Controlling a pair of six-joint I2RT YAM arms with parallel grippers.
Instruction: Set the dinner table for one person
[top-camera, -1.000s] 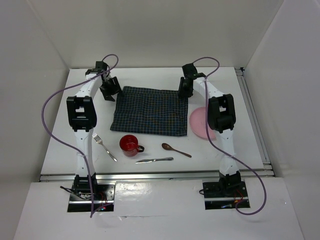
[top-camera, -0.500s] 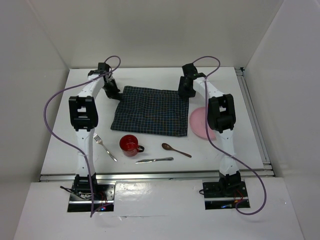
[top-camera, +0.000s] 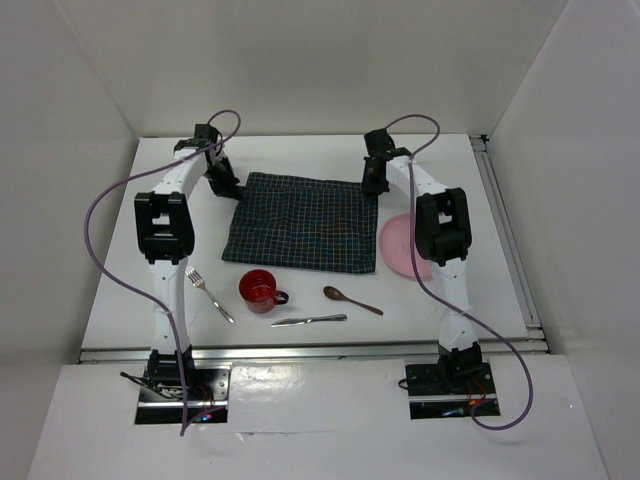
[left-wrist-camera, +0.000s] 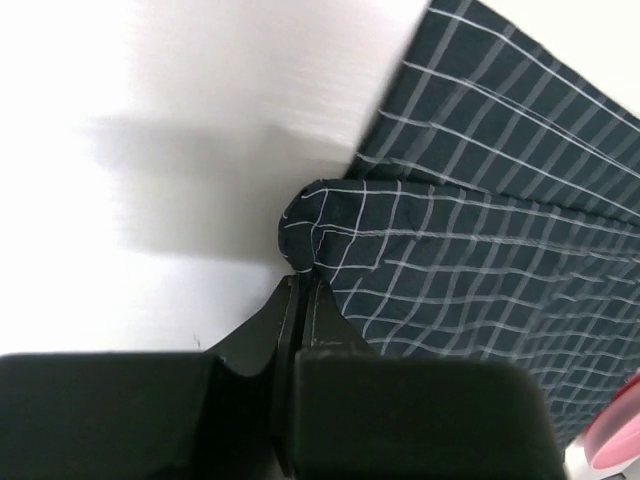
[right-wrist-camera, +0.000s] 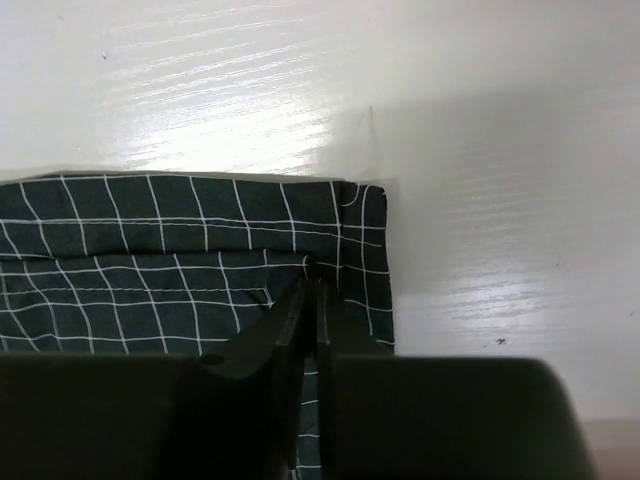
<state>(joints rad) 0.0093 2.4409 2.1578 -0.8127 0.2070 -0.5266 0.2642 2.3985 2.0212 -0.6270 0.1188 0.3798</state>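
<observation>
On the white dinner table (top-camera: 300, 150) lies a dark navy checked cloth mat (top-camera: 300, 225), folded over. At the mat's far left corner my left gripper (top-camera: 228, 190) is shut on the fabric. The left wrist view shows that corner bunched up between the closed jaws of the left gripper (left-wrist-camera: 302, 280), with the rest of the mat (left-wrist-camera: 500, 220) stretching away. My right gripper (top-camera: 372, 187) is at the far right corner. In the right wrist view the right gripper (right-wrist-camera: 312, 283) is shut on a pinch of the mat (right-wrist-camera: 150, 250) just inside its hem.
A pink plate (top-camera: 398, 245) lies right of the mat, partly under the right arm. In front of the mat are a fork (top-camera: 208, 293), a red cup (top-camera: 259, 290), a wooden spoon (top-camera: 350, 299) and a knife (top-camera: 308, 320). White walls close in the table.
The left gripper stayed at the mat's far left corner and shut on it. The right gripper closed on the far right corner. The mat has not shifted.
</observation>
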